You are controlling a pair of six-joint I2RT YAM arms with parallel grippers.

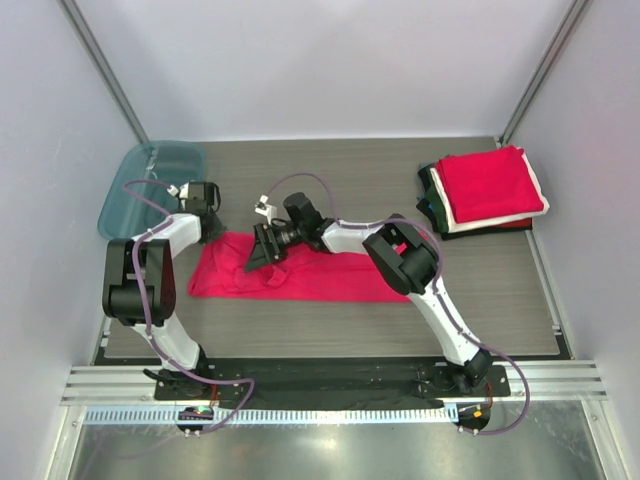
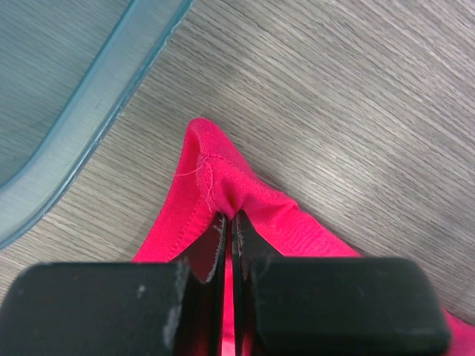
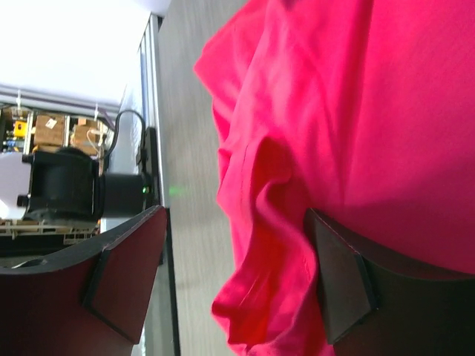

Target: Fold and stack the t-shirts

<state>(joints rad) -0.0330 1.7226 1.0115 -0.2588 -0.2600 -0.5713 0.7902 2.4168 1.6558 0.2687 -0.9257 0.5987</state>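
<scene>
a: what's the surface?
b: a grey wood-grain worktop (image 1: 350,170), pale walls around, a translucent teal plastic tray (image 1: 128,195) upper left.
a: the shirts?
b: the crimson-red fabric t-shirt (image 1: 310,278) lies crumpled centre-left; left pincer (image 2: 230,222) clenched on its corner, right pincer (image 3: 234,282) spread wide. folded t-shirt stack (image 1: 488,188) upper right.

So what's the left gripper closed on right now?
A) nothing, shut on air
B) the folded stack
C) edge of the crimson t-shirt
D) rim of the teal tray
C: in the left wrist view the left gripper has its jaws pressed together on a bunched hem of the crimson t-shirt, while the teal tray sits apart, untouched.
</scene>
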